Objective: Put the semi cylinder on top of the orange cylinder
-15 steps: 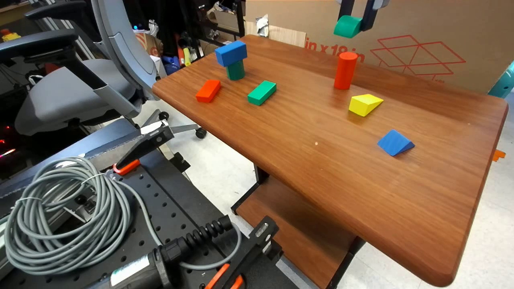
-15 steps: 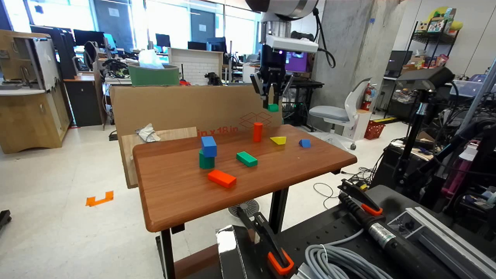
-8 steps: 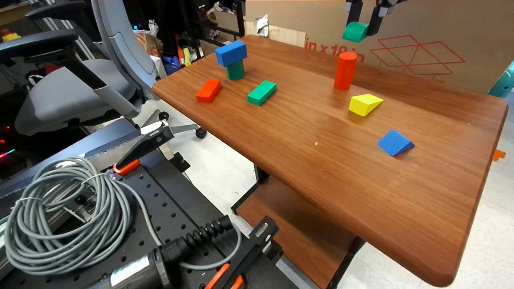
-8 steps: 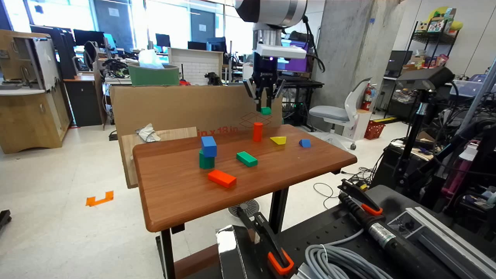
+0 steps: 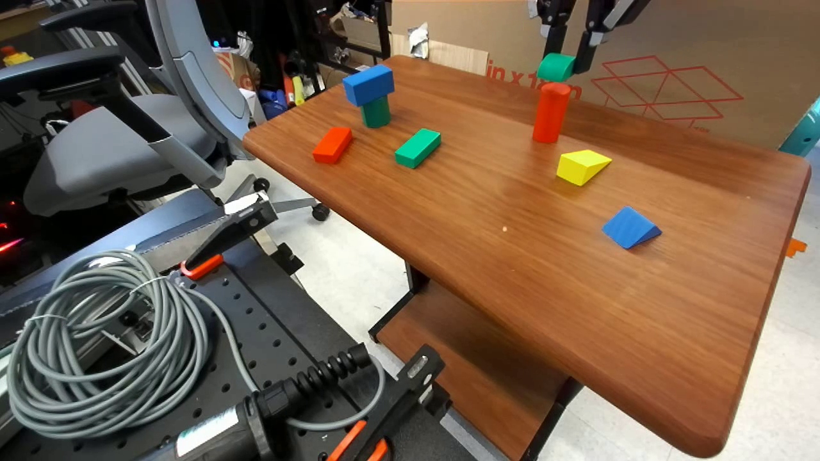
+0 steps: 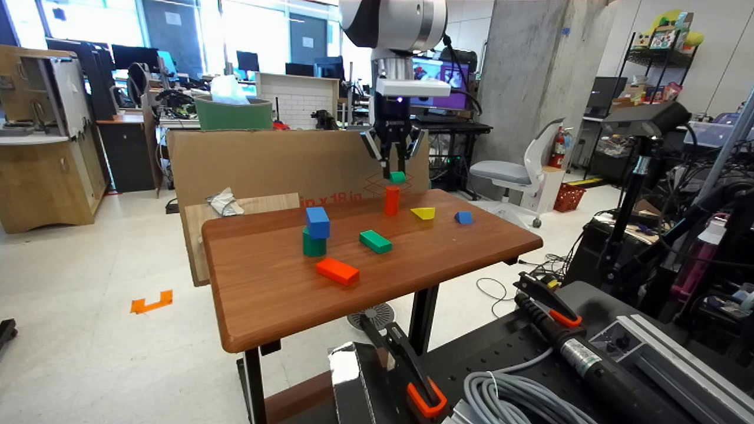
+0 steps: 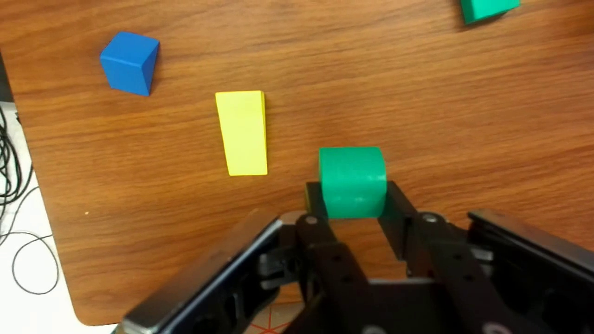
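Observation:
The semi cylinder (image 5: 555, 66) is a small bright green block with a rounded side. My gripper (image 7: 355, 200) is shut on it, one finger on each side, with the rounded side showing in the wrist view. The orange cylinder (image 5: 551, 115) stands upright near the table's far edge. In an exterior view the semi cylinder (image 6: 398, 176) is just above the orange cylinder (image 6: 392, 202), with a small gap and slightly off to one side. In an exterior view it overlaps the cylinder's top edge. The orange cylinder is hidden in the wrist view.
A yellow wedge (image 5: 582, 168) lies close to the orange cylinder, and a blue wedge (image 5: 631, 227) lies farther off. A longer green block (image 5: 418, 148), a low orange-red block (image 5: 332, 145) and a blue block (image 5: 369, 85) on a dark green block (image 5: 376, 113) stand elsewhere. Cardboard (image 5: 679, 38) stands behind the table.
My gripper has come down with the semi cylinder and moved sideways to a place over the orange cylinder. The blocks on the table have not moved.

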Tool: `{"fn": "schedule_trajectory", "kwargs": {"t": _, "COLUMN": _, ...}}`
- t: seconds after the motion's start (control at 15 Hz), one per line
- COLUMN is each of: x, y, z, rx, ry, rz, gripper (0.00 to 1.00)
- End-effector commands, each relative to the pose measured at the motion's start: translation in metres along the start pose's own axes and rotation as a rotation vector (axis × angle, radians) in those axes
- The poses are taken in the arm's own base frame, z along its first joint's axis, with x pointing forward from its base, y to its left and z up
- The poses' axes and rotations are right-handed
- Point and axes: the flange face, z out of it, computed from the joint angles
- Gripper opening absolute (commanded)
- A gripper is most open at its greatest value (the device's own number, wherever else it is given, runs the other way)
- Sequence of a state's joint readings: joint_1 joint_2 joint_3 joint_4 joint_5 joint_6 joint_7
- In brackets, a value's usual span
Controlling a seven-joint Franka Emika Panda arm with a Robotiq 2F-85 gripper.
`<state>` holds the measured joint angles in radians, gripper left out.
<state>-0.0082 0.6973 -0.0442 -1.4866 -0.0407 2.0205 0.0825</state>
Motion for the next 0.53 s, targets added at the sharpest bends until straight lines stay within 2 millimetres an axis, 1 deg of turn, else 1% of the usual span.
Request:
{"fn": "schedule_trajectory", "kwargs": {"t": 0.0, "x": 0.0101, "y": 0.0006, "z": -0.0046, "rx": -0.04, "ry": -0.026, "rz": 0.011, "gripper": 0.08}}
{"fn": "schedule_trajectory", "kwargs": {"t": 0.47, "x": 0.0133, "y": -0.004, "z": 0.0024, "rx": -0.083, "ry": -0.054, "rz": -0.01, "gripper": 0.08}}
